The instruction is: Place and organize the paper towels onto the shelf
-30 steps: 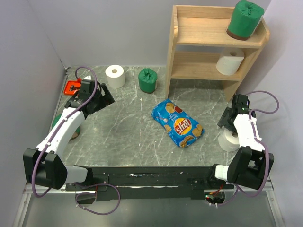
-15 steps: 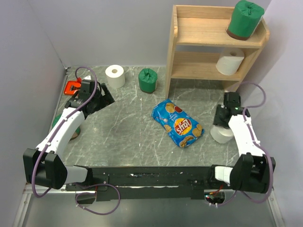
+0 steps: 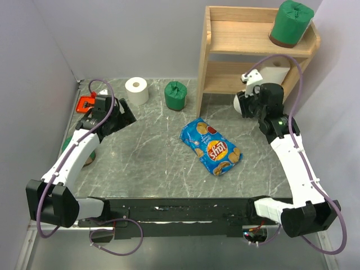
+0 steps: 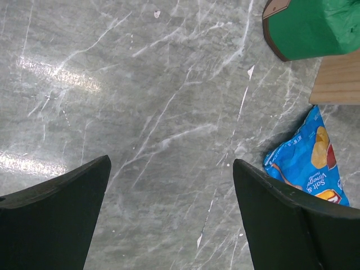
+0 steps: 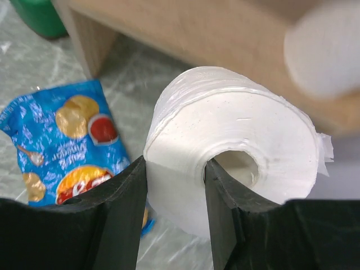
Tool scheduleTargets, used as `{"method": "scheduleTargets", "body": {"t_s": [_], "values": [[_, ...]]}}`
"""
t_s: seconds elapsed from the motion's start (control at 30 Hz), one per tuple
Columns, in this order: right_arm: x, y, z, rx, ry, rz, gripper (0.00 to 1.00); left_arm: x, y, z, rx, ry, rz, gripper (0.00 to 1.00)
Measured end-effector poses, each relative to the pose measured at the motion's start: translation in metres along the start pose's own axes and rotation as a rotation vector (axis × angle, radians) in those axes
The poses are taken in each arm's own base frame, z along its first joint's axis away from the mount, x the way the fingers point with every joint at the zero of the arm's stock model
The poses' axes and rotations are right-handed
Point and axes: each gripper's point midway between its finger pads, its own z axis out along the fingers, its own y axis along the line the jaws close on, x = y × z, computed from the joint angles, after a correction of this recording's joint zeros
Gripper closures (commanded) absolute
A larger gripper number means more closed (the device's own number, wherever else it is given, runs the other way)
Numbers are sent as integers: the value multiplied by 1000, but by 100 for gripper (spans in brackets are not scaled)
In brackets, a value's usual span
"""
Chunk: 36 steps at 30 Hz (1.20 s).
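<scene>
My right gripper (image 3: 251,103) is shut on a white paper towel roll (image 5: 236,140), one finger inside its core and one outside, and holds it in the air in front of the shelf (image 3: 256,52) at its lower tier. That roll shows small in the top view (image 3: 241,104). A green roll (image 3: 291,22) stands on the top tier and a white roll (image 3: 278,70) on the lower tier. A white roll (image 3: 136,91) and a green roll (image 3: 176,95) stand at the back of the table. Another green roll (image 3: 70,145) lies half hidden under my left arm. My left gripper (image 3: 117,115) is open and empty.
A blue chip bag (image 3: 211,146) lies in the middle of the table, in front of the shelf. A red flat tool (image 3: 85,103) lies at the far left by the wall. In the left wrist view the green roll (image 4: 309,25) lies next to the shelf foot (image 4: 337,84).
My right gripper lifted the white roll from the table's right side and carried it back and leftward to the front of the shelf. The left arm has not moved.
</scene>
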Motion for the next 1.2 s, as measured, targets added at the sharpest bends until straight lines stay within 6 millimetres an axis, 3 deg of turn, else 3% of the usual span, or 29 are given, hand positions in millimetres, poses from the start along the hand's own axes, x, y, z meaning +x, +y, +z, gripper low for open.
{"method": "scheduleTargets", "body": {"t_s": [0.23,0.5,0.63,0.87,1.2], "values": [[-49,-7,12,-3,-142,-223,52,-1,-3,-4,20,-1,5,4],[-67,-11,39,3,-212,-443,51,0,-5,-4,29,4,8,4],[-69,-9,53,-7,-221,-485,51,0,-5,-5,30,4,8,4],[-53,-4,85,-39,-160,-532,51,-1,-5,-7,34,-3,7,4],[-59,-22,97,1,-147,-554,50,-2,-5,-7,33,-5,7,4]]}}
